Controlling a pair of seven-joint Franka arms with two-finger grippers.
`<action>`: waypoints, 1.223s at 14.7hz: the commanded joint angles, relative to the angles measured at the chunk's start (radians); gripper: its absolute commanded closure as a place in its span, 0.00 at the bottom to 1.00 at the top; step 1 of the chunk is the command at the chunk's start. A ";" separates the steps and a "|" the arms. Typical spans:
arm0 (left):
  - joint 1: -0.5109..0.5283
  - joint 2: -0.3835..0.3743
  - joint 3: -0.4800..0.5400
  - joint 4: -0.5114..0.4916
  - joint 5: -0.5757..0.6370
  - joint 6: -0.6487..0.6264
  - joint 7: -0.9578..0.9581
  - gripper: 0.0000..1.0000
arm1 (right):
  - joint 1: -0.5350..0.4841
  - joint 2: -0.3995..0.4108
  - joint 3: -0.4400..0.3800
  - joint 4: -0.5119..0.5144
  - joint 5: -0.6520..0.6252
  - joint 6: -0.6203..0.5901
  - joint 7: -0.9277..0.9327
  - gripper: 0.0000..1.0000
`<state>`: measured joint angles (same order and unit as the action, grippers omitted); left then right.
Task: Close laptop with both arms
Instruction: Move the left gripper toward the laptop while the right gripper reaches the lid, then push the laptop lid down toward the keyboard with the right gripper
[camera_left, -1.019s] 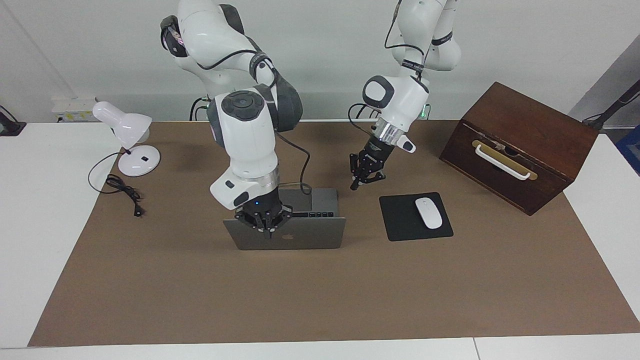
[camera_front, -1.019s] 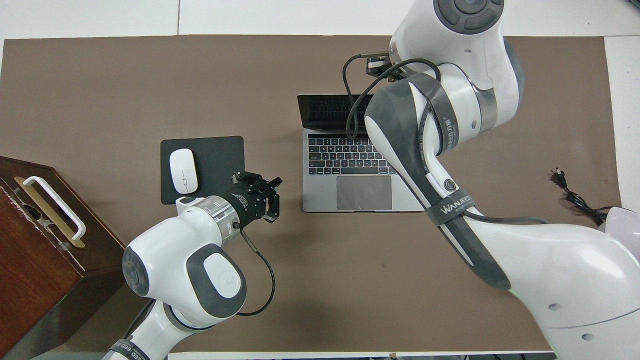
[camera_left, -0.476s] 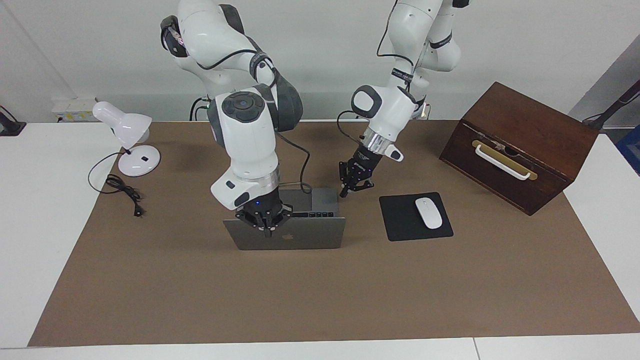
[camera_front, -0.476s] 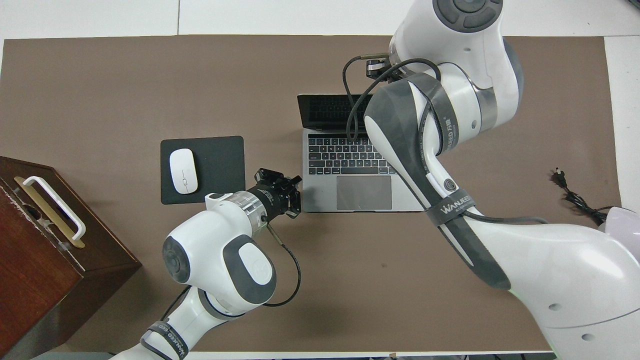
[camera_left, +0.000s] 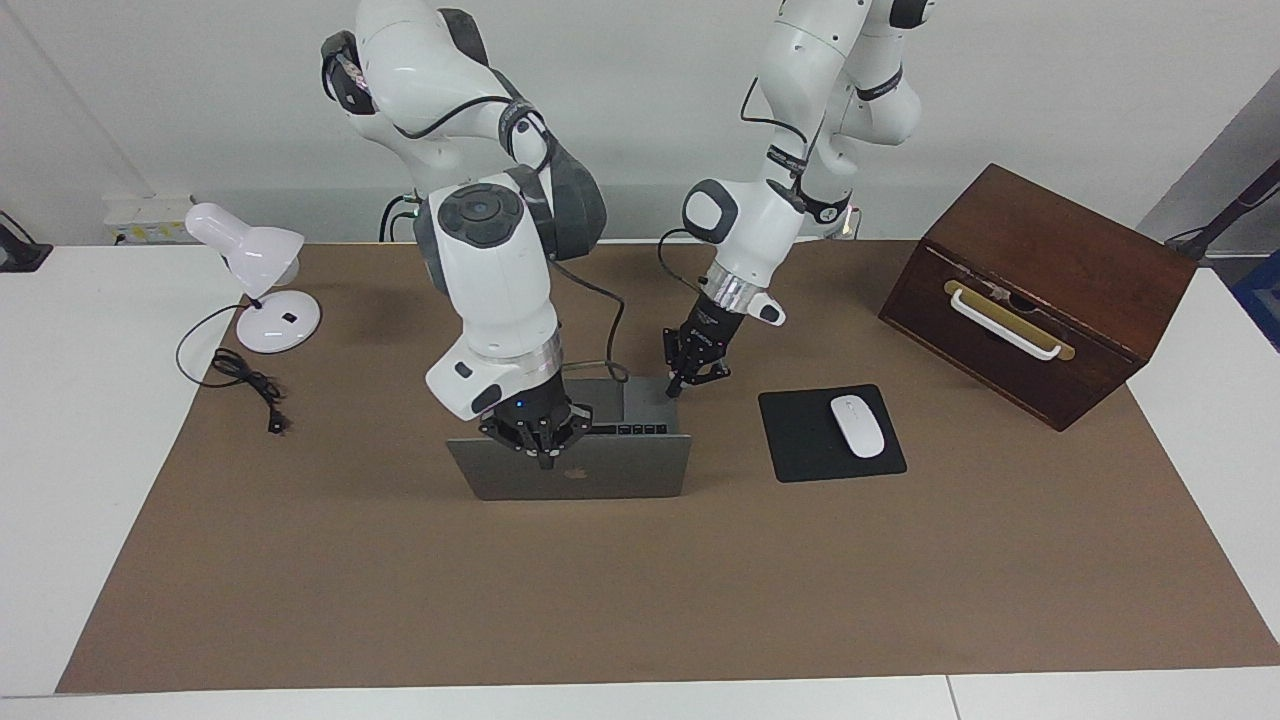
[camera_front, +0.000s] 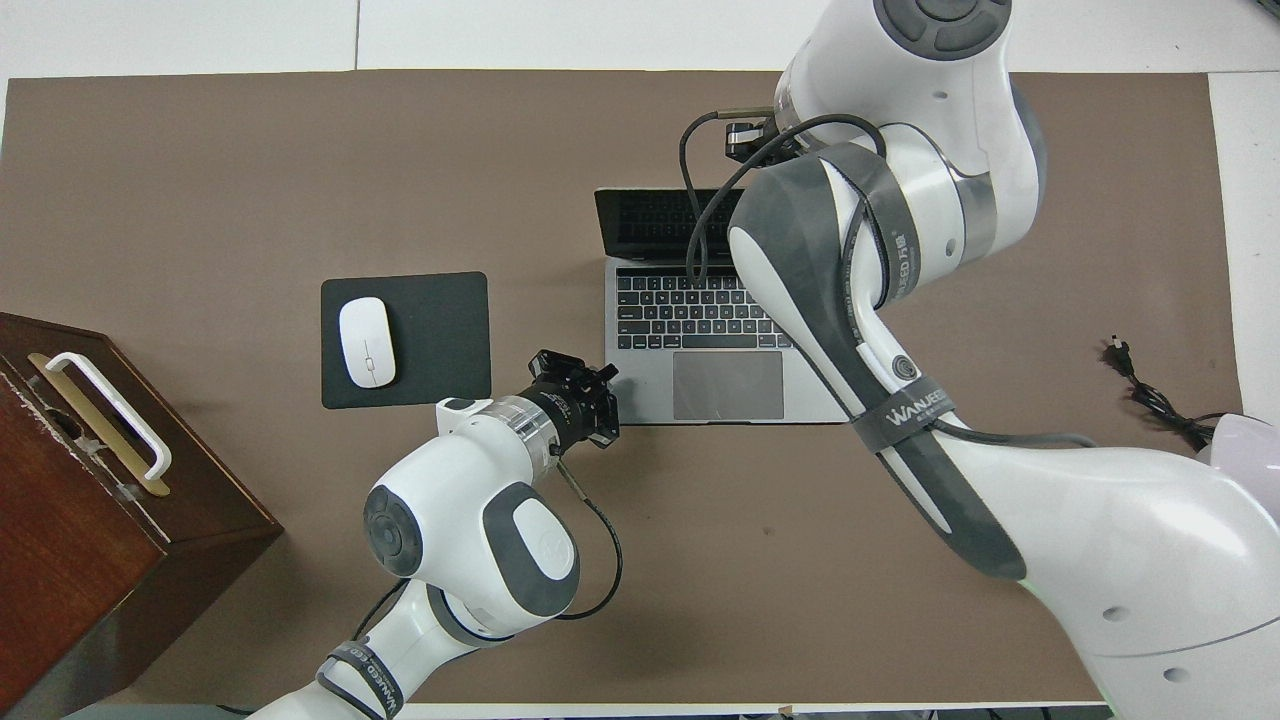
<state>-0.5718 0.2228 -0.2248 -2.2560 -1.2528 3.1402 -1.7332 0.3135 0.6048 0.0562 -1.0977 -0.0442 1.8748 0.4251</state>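
Overhead view showed the laptop (camera_front: 712, 345) mid-bench, open, its lid raised, keyboard facing the robots, long axis running from one arm's end to the other's. The right hand (camera_left: 541, 455), fingers shut, empty, hovered just behind the lid's top edge. The left hand (camera_left: 683, 385), shut, empty, hung at the base's corner. "WANJEED" was printed on an arm strap (camera_front: 917, 404).

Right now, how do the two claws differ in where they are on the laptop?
The right claw is at the top edge of the raised lid of the laptop, above the logo; the left claw is at the base's corner nearest the mouse pad. The right claw points straight down; the left claw slants. Both are shut and hold nothing.
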 joint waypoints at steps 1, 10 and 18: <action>-0.039 0.036 0.012 0.019 -0.020 0.044 0.008 1.00 | -0.002 0.006 0.005 0.024 0.020 -0.026 0.020 1.00; -0.062 0.082 0.012 0.035 -0.020 0.070 0.008 1.00 | -0.004 -0.010 0.002 -0.010 0.076 -0.032 0.020 1.00; -0.076 0.081 0.010 0.024 -0.028 0.078 0.008 1.00 | -0.005 -0.036 0.001 -0.079 0.127 -0.034 0.017 1.00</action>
<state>-0.6227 0.2865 -0.2245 -2.2401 -1.2540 3.1900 -1.7331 0.3128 0.6033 0.0556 -1.1219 0.0381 1.8458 0.4251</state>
